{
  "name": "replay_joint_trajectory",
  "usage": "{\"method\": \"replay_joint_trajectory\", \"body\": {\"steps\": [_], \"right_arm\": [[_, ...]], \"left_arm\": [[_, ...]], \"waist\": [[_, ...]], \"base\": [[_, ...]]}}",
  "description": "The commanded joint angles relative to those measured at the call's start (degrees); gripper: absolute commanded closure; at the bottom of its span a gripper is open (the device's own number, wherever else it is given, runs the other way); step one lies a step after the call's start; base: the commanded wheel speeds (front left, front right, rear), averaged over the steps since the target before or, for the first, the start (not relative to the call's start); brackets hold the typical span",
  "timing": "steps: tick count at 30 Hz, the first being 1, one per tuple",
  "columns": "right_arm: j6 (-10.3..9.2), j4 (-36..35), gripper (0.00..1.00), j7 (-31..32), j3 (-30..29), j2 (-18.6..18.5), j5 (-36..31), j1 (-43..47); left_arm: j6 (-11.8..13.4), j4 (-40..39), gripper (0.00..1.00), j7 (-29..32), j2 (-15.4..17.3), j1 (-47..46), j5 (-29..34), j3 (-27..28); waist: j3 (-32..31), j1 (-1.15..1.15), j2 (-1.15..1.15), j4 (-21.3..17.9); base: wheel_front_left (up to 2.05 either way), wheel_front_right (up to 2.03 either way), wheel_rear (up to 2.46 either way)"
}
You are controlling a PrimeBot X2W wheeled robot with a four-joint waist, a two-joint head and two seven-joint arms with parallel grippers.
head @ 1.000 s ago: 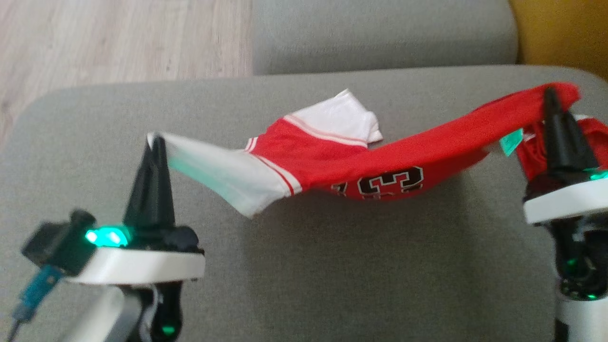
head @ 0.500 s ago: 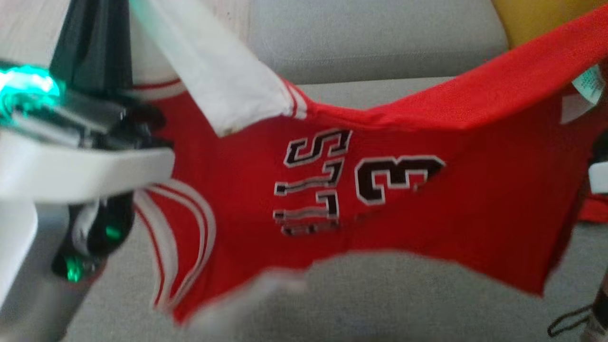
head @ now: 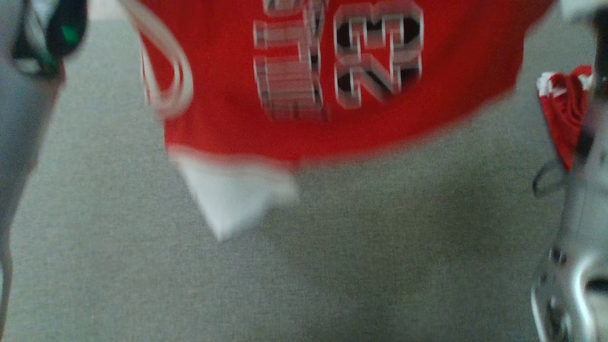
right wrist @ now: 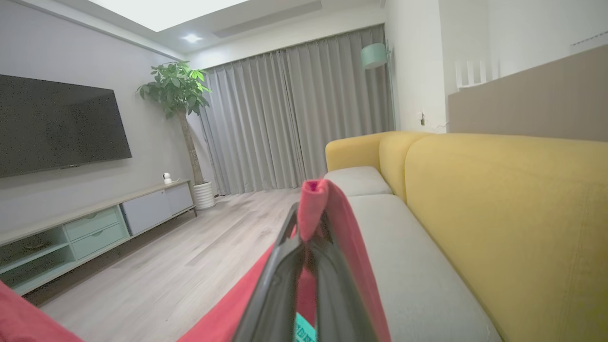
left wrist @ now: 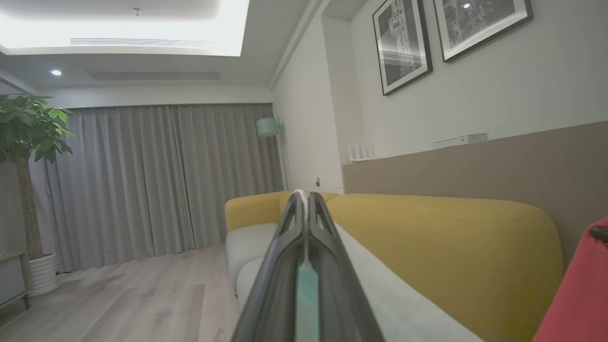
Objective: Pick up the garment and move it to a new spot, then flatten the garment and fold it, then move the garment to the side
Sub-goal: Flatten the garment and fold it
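Note:
The garment, a red jersey with black-and-white numbers and white sleeves, hangs spread in the air across the top of the head view, blurred. One white sleeve dangles below its lower hem. In the left wrist view my left gripper is shut on a thin white edge of the garment, and red cloth shows at the lower right. My right gripper is shut on a red fold of the garment that sticks up past its fingertips. A bunch of red cloth lies on the grey seat by my right arm.
A grey sofa seat lies under the garment. The yellow sofa back runs along one side. Wooden floor, a low TV cabinet, a potted plant and grey curtains lie beyond.
Both grippers have risen, lifting the garment off the grey seat until it hangs spread between them. The fingers have left the top of the head view.

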Motion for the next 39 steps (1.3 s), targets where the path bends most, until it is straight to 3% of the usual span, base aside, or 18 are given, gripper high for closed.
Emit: {"method": "replay_joint_trajectory", "body": {"steps": [1, 9, 15, 21, 29, 34, 39], "right_arm": [[0.39, 0.19, 1.0, -1.64, 1.33, 0.02, -0.95, -4.46], [0.39, 22.31, 1.0, -14.11, 1.05, 0.02, -6.65, -20.54], [0.39, 33.09, 1.0, -19.98, 1.31, 0.02, -11.31, -21.34], [0.39, 39.72, 1.0, -27.61, 3.71, 0.02, -13.07, -17.42], [0.39, 41.08, 1.0, -34.05, 5.7, 0.02, -8.05, -7.55], [0.39, 37.15, 1.0, -35.12, 5.88, 0.02, -5.42, -1.96], [0.39, 26.81, 1.0, -33.72, 4.71, 0.02, -1.58, 9.31]], "left_arm": [[-0.32, 0.83, 1.0, -0.79, 1.42, -4.57, 0.81, 2.77], [-2.56, 16.25, 1.0, -9.33, -3.57, -14.48, 2.33, 3.56], [-4.55, 21.17, 1.0, -12.25, -6.21, -11.36, 0.96, 2.23], [-5.75, 19.96, 1.0, -15.63, -7.09, -3.39, -0.63, 1.21], [-4.86, 13.82, 1.0, -20.67, -5.01, 12.21, -3.77, 2.91], [-3.72, 7.72, 1.0, -21.37, -2.55, 19.88, -4.58, 3.68], [-0.21, -3.05, 1.0, -21.78, -0.46, 32.29, -6.65, 4.89]], "waist": [[2.42, -0.03, 0.0, -0.69], [4.66, -0.03, 0.0, 0.39], [9.79, -0.03, 0.0, 2.22], [15.04, -0.03, 0.0, 2.78], [15.35, -0.03, 0.0, 2.47], [13.81, -0.03, 0.0, 2.28], [9.77, -0.03, 0.0, 3.04]], "base": [[0.0, 0.0, 0.0], [0.0, 0.0, 0.0], [0.0, 0.0, 0.0], [0.0, 0.0, 0.0], [0.0, 0.0, 0.0], [0.0, 0.0, 0.0], [0.0, 0.0, 0.0]]}}
